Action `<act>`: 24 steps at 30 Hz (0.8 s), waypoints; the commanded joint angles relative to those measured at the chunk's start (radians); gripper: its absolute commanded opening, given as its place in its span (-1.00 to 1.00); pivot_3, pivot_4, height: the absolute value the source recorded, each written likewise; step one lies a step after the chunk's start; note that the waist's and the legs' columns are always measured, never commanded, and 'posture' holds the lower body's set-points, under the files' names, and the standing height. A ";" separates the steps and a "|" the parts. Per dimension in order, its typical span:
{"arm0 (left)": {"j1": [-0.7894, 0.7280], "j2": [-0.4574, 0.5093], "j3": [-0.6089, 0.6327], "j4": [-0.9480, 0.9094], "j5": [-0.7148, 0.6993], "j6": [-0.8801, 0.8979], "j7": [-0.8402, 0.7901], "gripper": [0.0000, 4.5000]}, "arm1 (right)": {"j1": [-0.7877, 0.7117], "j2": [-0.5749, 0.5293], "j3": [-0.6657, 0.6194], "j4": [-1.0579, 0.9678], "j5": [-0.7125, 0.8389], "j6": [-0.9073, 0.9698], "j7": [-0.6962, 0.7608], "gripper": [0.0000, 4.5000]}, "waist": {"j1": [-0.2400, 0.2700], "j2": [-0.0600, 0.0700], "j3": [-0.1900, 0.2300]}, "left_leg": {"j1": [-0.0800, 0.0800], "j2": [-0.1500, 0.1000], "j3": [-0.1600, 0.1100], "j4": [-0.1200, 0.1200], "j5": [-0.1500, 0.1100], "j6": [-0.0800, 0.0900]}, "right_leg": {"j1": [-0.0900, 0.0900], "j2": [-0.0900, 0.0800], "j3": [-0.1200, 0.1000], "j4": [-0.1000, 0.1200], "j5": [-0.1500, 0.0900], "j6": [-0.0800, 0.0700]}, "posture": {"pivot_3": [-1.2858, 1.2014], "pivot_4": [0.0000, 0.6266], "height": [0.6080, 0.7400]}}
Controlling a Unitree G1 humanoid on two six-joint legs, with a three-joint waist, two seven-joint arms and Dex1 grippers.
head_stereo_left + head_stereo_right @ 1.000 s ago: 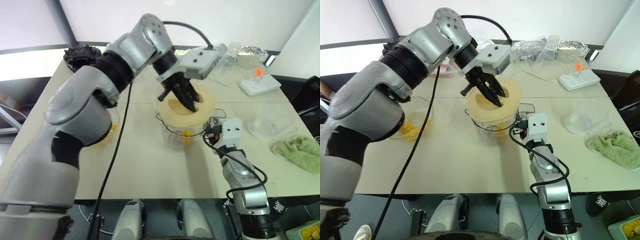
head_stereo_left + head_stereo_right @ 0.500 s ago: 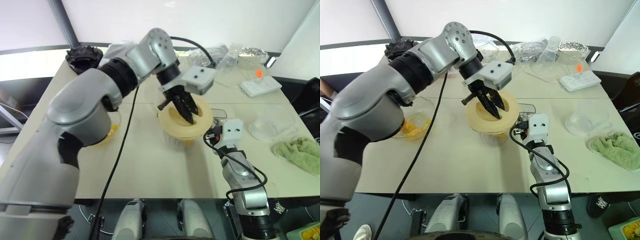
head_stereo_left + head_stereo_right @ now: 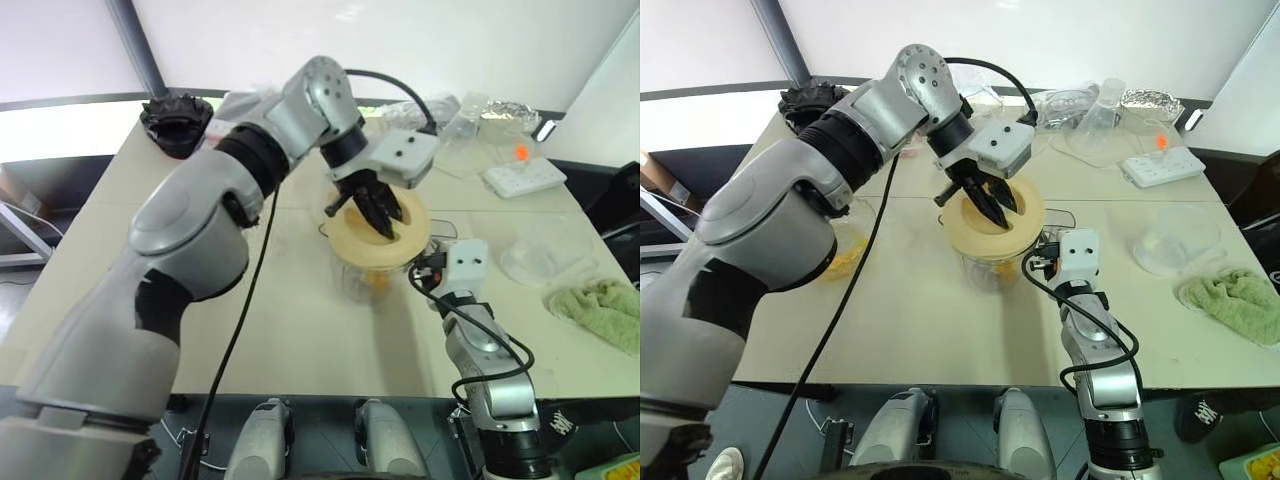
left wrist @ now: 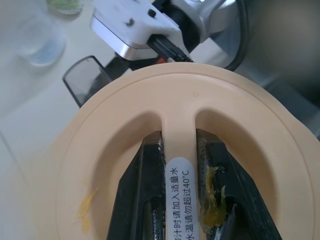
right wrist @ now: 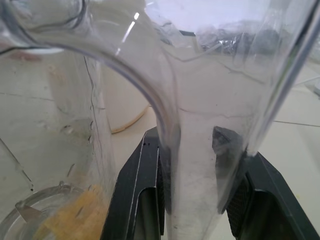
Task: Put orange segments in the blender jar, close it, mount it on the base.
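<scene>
Blender jar: clear, capped by cream lid.

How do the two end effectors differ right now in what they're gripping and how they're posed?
The left end effector points steeply down from above, pinching the lid's raised centre bar; the right end effector reaches in level from the side, clamped on the blender jar's clear handle. The left carries orange pulp smears; the right looks clean. Both have black fingers and are shut on their parts.

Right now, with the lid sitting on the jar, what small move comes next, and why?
Probably press down and let go: the left gripper pinches the grip bar of the cream lid atop the blender jar, whose handle the right gripper clamps.
</scene>
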State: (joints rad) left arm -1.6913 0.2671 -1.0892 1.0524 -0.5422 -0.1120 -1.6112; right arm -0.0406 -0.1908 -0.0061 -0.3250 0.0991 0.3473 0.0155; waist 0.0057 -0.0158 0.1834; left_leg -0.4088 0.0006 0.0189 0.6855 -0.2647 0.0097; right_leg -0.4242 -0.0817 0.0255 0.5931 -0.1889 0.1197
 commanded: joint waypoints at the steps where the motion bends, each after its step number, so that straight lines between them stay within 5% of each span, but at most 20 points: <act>1: 0.022 0.016 -0.091 -0.027 0.020 0.007 -0.003 -0.88 | 0.020 -0.006 -0.008 0.000 -0.040 0.010 -0.009 -0.59 | 0.000 0.000 0.000 | 0.000 0.000 0.000 0.000 0.000 0.000 | 0.000 0.000 0.000 0.000 0.000 0.000 | 0.03 -0.52 1.00; 15: 0.048 -0.112 0.125 0.168 0.250 -0.083 -0.003 -0.88 | 0.028 0.004 -0.003 -0.013 -0.050 0.014 -0.014 -0.59 | 0.001 -0.002 -0.009 | -0.001 0.000 0.000 -0.001 0.000 0.001 | -0.002 0.000 0.000 -0.001 0.000 0.000 | 0.03 -0.52 1.00; 24: 0.069 -0.121 0.192 0.147 0.307 0.026 -0.003 -0.88 | 0.032 0.006 -0.007 -0.018 -0.051 0.020 -0.014 -0.59 | 0.003 -0.003 -0.009 | -0.001 0.001 0.000 -0.001 -0.002 0.004 | -0.002 0.000 0.000 -0.002 0.000 0.000 | 0.03 -0.52 1.00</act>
State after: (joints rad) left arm -1.6429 0.1400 -0.8757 1.1999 -0.2912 -0.1154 -1.6115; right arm -0.0239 -0.1750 -0.0081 -0.3348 0.0831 0.3552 0.0039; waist 0.0086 -0.0183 0.1744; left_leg -0.4100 0.0015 0.0188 0.6843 -0.2671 0.0136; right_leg -0.4264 -0.0820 0.0255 0.5910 -0.1893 0.1199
